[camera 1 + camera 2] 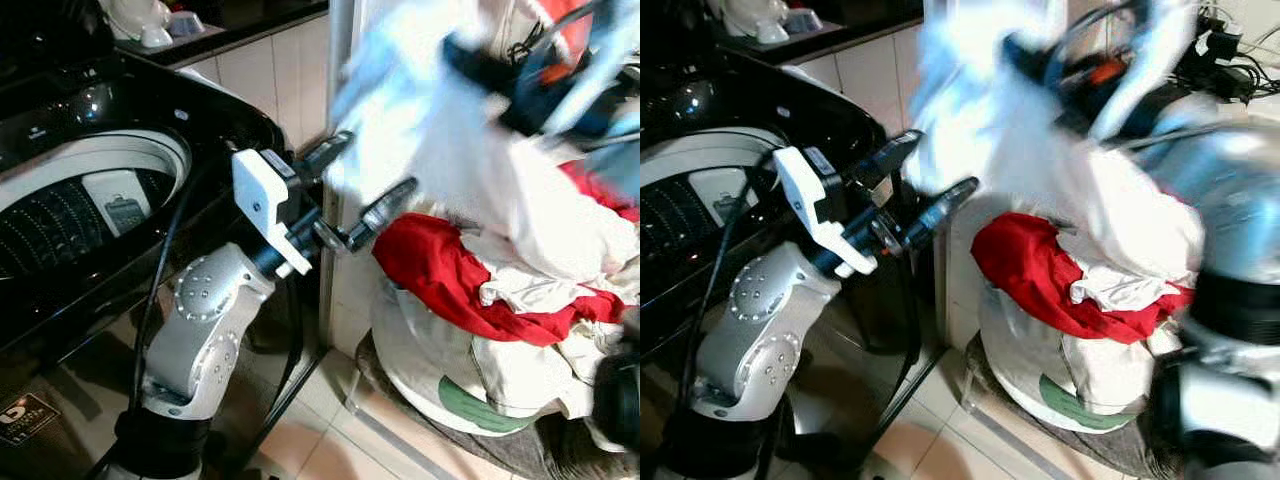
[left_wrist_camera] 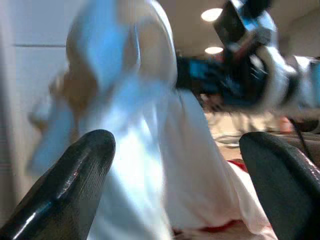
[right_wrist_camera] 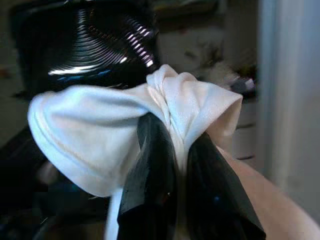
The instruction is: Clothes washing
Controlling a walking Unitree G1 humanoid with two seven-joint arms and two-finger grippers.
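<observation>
The left pincer [image 1: 362,192] is raised, its fingers spread apart. The right pincer [image 3: 177,150] is lifted high, fingers pinched together.

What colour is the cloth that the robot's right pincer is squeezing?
White. The cloth shows best in the right wrist view, bunched between the right pincer fingers.

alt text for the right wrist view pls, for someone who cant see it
The right gripper has its two black fingers pinched shut on a bunched fold of a white garment, seen close up. Behind it, blurred, is the glossy black washing machine, with a pale wall to one side.
</observation>
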